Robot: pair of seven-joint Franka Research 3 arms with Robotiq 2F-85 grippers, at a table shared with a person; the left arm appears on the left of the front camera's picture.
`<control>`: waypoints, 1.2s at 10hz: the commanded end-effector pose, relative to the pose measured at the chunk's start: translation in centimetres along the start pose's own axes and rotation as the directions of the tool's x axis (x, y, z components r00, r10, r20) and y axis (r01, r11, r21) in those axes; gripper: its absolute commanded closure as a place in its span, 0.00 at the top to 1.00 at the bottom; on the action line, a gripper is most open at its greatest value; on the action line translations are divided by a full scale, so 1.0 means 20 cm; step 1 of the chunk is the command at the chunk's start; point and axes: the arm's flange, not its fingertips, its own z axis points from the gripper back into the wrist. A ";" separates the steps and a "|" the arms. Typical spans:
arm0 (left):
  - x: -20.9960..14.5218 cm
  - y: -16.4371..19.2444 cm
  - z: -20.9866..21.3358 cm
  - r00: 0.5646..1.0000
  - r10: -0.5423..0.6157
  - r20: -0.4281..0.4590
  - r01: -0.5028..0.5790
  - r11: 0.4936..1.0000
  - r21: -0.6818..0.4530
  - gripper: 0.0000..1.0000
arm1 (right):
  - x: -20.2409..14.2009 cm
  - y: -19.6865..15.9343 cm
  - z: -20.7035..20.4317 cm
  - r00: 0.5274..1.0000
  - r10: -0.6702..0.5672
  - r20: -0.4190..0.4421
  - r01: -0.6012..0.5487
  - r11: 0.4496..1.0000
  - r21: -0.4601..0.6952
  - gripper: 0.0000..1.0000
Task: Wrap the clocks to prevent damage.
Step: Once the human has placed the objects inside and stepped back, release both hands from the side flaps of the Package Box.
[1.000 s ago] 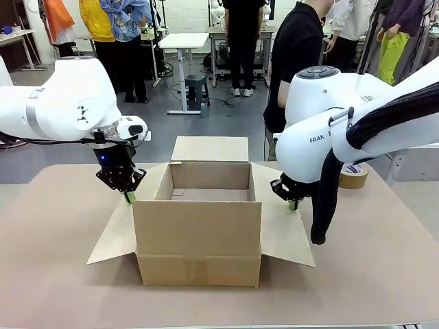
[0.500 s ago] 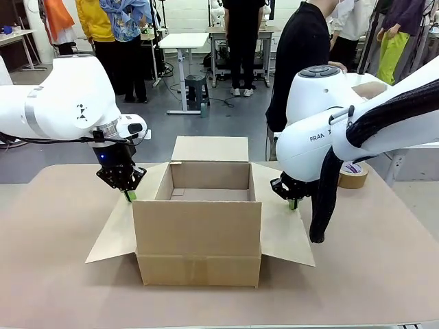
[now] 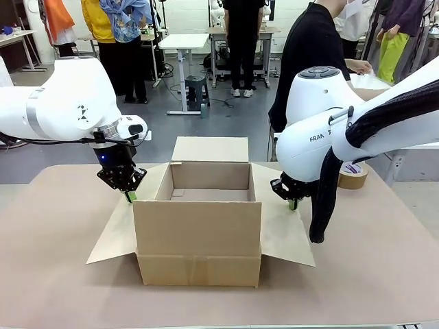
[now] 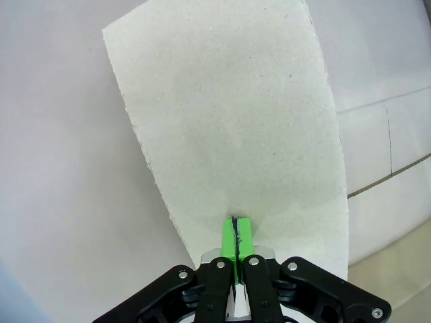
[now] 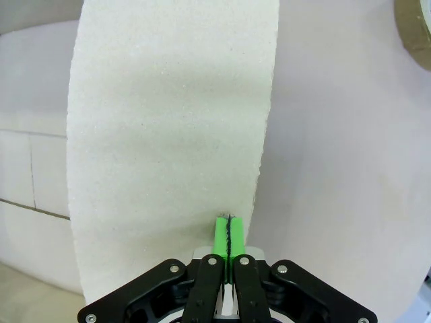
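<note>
A grey floor [image 3: 226, 127] runs behind the tan worktop [image 3: 62, 274]. At the back stands a white table [image 3: 184, 40]; a dark stool [image 3: 195, 88] sits just right of it, 2 people [image 3: 103, 34] stand left of it, and bright, even light falls throughout.

Clocks: I can't tell look, state, pose or place from my feeds. Open cardboard box [image 3: 199, 269] sits mid-table [image 3: 55, 274], 4 flaps [image 3: 209, 148] spread outward. Tall front wall [image 3: 197, 226] blocks my view of most of its floor, so I can't tell what lies inside. Strip of interior I see: plain brown cardboard.
</note>
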 end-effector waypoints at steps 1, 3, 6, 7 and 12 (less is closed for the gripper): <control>0.00 0.00 0.00 1.000 0.006 -0.002 -0.006 1.000 0.005 0.00 | 0.00 0.00 -0.01 1.000 0.003 0.000 -0.003 1.000 -0.007 0.01; 0.00 0.00 0.00 1.000 0.006 -0.002 -0.006 1.000 0.005 0.00 | 0.00 0.00 -0.01 1.000 0.003 0.000 -0.003 1.000 -0.007 0.01; 0.00 0.00 0.00 1.000 0.006 -0.002 -0.006 1.000 0.005 0.00 | 0.00 0.00 -0.01 1.000 0.003 0.000 -0.003 1.000 -0.007 0.01; 0.00 0.00 0.00 1.000 0.006 -0.002 -0.006 1.000 0.005 0.00 | 0.00 0.00 -0.01 1.000 0.003 0.000 -0.003 1.000 -0.007 0.01; 0.00 0.00 0.00 1.000 0.006 -0.002 -0.006 1.000 0.005 0.00 | 0.00 0.00 -0.01 1.000 0.003 0.000 -0.003 1.000 -0.007 0.01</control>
